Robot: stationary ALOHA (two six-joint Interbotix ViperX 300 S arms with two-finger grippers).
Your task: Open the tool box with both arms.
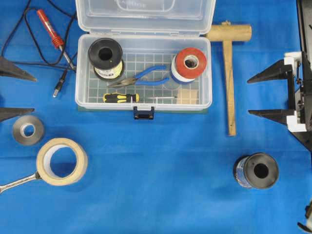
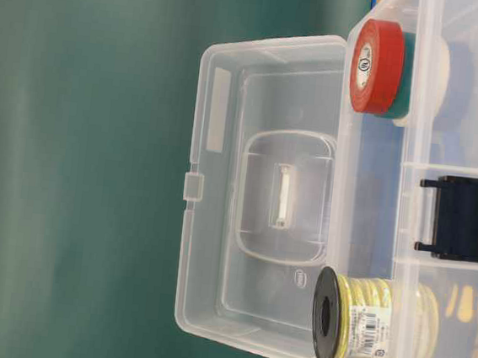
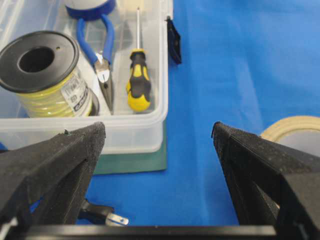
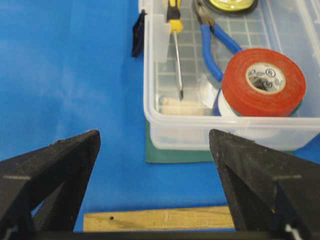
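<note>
Overhead exterior view shows the large clear plastic tool box (image 1: 144,73) at the upper middle of the blue counter (image 1: 161,161), its lid swung fully back and its dark blue front latch (image 1: 144,113) hanging loose. Inside the tool box lie a black spool of yellow wire (image 1: 106,57), blue-handled pliers (image 1: 146,77), a yellow-and-black screwdriver (image 1: 127,98) and a red tape roll (image 1: 190,62). Left of the tool box the left hand (image 1: 12,92) is spread wide and empty, and right of it the right hand (image 1: 268,95) is likewise.

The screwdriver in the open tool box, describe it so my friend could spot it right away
Find the clear tool box with its lid flipped open on the blue table. Along its front wall, just behind the dark blue latch, lies the screwdriver. Its yellow-and-black handle sets it apart from the blue-handled pliers beside it.
</note>
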